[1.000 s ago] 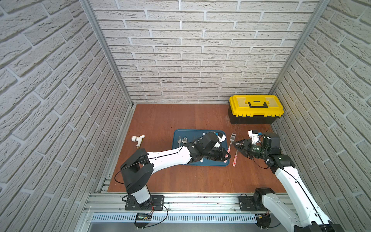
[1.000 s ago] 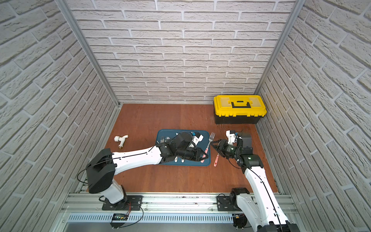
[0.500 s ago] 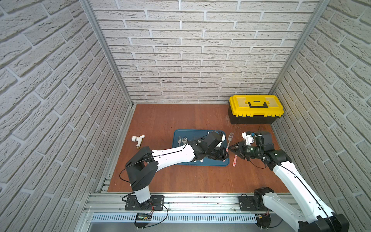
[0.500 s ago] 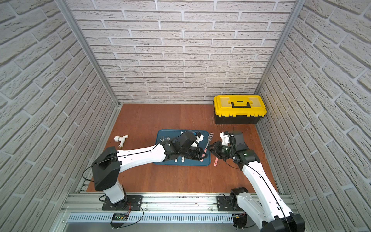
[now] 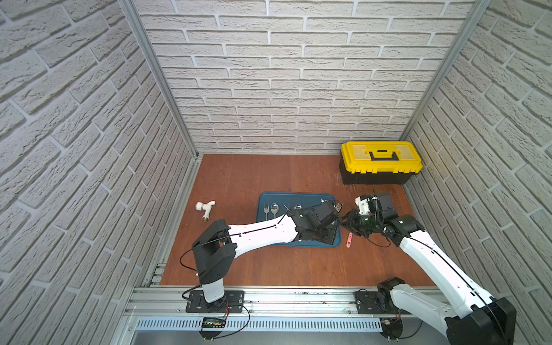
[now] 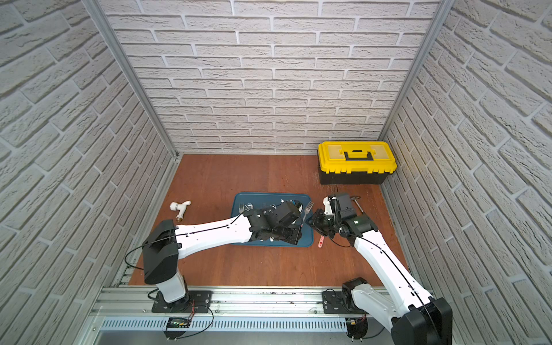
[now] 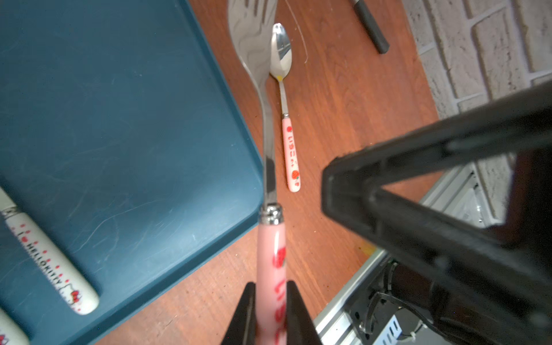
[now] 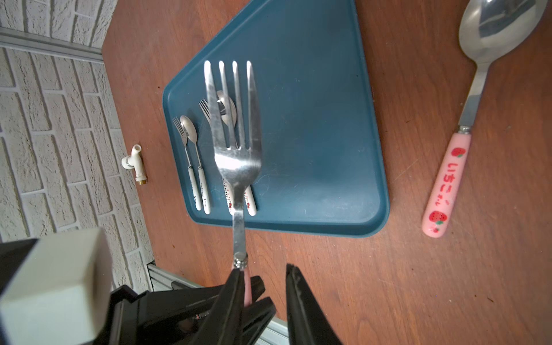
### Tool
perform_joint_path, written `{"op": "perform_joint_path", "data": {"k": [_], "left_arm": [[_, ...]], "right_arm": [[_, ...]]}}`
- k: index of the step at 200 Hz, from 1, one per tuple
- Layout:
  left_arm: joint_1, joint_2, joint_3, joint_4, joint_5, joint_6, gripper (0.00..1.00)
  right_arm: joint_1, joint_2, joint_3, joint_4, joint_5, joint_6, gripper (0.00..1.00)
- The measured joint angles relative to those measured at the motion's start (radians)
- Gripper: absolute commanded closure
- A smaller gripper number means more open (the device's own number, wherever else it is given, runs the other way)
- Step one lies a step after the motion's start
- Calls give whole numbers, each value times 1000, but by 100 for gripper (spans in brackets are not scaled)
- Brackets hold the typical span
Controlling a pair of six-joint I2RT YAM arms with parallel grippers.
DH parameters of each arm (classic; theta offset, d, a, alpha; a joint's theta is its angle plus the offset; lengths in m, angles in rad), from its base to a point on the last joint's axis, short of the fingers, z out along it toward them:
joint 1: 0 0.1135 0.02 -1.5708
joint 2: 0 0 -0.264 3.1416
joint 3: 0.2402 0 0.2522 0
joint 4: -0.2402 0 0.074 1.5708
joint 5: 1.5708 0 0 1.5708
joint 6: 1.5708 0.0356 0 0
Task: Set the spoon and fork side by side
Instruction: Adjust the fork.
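The left gripper clamped the pink-handled fork by its strawberry-printed handle. It held the fork in the air over the right-hand edge of the blue tray, tines pointing toward the back wall. The right gripper faced it from the opposite side with its jaws narrowly parted. The fork's handle was not yet between them, but a short gap beyond their tips. The pink-handled spoon lay flat on the wooden table, off the tray and just beside its edge. Its bowl pointed toward the back wall, roughly parallel to the fork. Two white-handled fork-and-spoon pairs rested on the left half of the tray. A yellow toolbox stood in the back right corner, and a white plastic tap lay on the table left of the tray.
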Motion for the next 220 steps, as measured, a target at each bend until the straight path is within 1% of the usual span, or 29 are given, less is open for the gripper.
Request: {"op": "perform_joint_path", "data": {"k": [19,65,91,117,154,200,220], "left_arm": [[0,0,0,-10,-13,7,100],[0,0,16,-13,-22,14,100],[0,3,16,-19,-22,14,100],[0,3,16,-19,-21,15,100],[0,6,16,-32,-18,18,100],[0,13,16,-46,-18,22,100],[0,13,16,-48,-18,27,99]], "right_arm": [[17,5,0,7,6,13,71],[101,63,0,63,22,56,71],[121,88,1,79,36,65,70],[126,95,1,90,47,78,76],[153,116,8,100,74,92,92],[161,135,9,100,77,106,97],[162,136,9,100,78,106,97]]}}
